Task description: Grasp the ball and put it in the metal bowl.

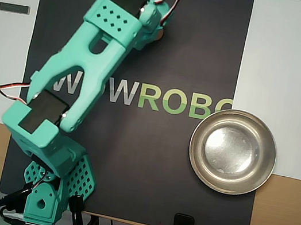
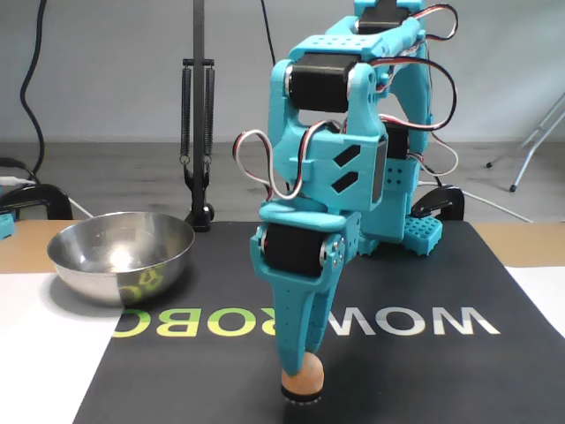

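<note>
You are clamping the pincer on the ball, bottom centre of the fixed view; the metal bowl is sitting well apart, mid-left.

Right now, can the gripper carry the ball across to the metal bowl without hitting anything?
Probably yes. The gripper appears closed on the ball, and in the overhead view only bare black mat lies between it and the metal bowl, which is open and empty.
</note>
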Controlling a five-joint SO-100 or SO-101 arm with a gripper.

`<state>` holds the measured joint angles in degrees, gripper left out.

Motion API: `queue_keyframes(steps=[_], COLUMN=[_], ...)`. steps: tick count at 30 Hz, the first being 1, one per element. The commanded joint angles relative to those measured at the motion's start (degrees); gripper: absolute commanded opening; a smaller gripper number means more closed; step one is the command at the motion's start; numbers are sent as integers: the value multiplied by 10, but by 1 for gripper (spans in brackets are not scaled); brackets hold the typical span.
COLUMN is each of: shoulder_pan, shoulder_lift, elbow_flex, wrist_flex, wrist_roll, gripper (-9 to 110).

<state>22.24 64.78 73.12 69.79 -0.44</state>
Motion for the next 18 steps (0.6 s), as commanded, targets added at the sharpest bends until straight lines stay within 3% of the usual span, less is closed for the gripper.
queue_keyframes(steps=[1,18], shoulder_pan=[4,4], shoulder_lift=[42,160], elbow_flex=[-3,-2], wrist_flex=[-5,74], wrist_roll=[4,4], gripper=[25,25])
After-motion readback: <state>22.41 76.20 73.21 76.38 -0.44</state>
